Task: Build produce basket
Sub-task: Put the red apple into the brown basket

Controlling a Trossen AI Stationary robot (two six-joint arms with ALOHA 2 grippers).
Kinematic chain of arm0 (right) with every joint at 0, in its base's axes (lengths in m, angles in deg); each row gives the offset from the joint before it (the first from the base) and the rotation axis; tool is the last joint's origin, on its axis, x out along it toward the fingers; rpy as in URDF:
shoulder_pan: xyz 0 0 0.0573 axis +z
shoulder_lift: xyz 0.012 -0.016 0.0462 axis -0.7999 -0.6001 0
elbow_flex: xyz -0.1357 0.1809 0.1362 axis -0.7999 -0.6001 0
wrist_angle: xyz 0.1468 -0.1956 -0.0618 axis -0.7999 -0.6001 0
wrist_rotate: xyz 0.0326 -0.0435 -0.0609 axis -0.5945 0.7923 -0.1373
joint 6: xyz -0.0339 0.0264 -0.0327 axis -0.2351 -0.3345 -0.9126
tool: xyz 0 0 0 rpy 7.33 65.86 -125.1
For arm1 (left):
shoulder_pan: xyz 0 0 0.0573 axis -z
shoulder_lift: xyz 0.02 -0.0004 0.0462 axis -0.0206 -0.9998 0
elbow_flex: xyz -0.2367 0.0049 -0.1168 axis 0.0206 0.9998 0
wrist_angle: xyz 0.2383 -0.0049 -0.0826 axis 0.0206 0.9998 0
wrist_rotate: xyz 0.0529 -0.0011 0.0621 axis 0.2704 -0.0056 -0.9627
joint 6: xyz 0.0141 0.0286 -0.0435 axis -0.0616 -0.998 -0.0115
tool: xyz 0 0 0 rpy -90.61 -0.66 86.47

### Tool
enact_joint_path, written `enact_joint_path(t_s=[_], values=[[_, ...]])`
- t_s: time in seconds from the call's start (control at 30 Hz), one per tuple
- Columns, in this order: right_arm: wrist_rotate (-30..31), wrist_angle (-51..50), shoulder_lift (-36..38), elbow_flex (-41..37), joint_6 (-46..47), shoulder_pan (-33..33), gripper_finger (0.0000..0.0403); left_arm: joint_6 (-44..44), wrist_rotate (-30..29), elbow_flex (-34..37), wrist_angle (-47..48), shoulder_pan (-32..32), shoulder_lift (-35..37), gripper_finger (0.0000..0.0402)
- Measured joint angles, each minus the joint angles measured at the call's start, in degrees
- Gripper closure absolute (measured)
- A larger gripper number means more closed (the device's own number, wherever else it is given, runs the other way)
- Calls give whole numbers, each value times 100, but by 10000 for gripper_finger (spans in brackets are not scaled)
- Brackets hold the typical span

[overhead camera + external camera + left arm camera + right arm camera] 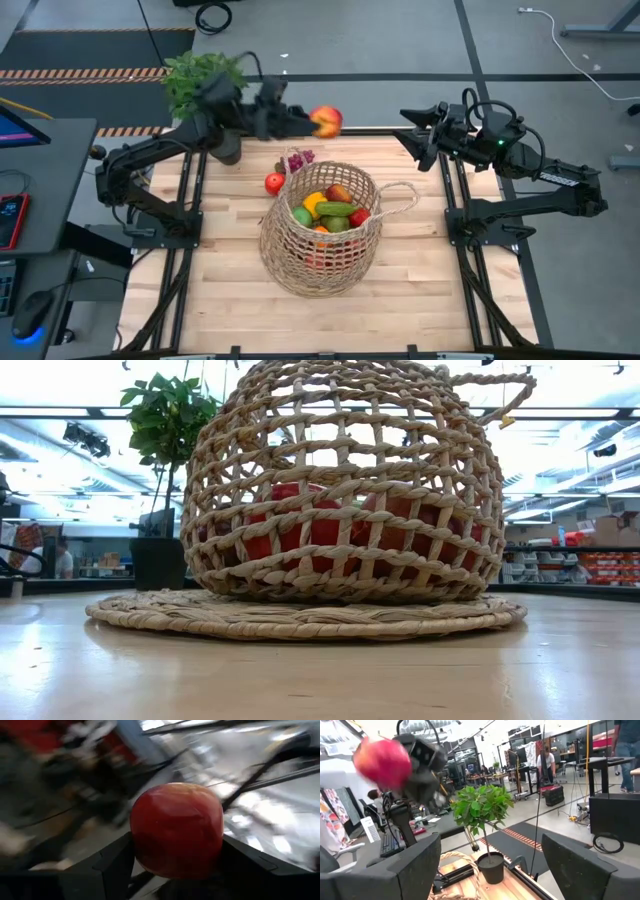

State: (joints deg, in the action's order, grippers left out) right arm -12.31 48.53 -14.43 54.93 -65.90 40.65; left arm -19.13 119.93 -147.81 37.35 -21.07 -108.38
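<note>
Left gripper (318, 122) clamps a red apple (327, 121), raised at 12 o'clock from the basket (322, 232) mid-table, which holds produce (330, 210); right gripper (418, 135) hangs wide open and empty at its 2 o'clock

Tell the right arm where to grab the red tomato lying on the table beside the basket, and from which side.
Judging by the high view, take the red tomato from straight above, fingers closing across its round middle. It lies free on the table, left of the basket, with the grapes just behind, so side approaches look crowded. The right claw is open and empty.
</note>
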Motion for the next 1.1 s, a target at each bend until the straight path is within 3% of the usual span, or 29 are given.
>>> enact_joint_path(t_s=[0.13,0.3,0.43,0.67,0.87,1.1], values=[[26,47,0,0,14,-9,54,-882,-475,2,1054,293,-85,142],[30,324,2,0,-25,-9,54,-1304,-631,-4,1411,543,-149,142],[35,616,4,1,-309,-9,54,-1819,-993,-285,2384,823,-339,144],[37,904,2,1,-706,-9,54,-3008,-1885,-2184,4867,1309,-1390,145],[39,970,4,1,-711,-9,54,-3904,-2686,-3787,7139,1318,-2496,145],[35,955,4,0,-688,-9,54,-4335,-2866,-4295,8043,1256,-3410,145]])
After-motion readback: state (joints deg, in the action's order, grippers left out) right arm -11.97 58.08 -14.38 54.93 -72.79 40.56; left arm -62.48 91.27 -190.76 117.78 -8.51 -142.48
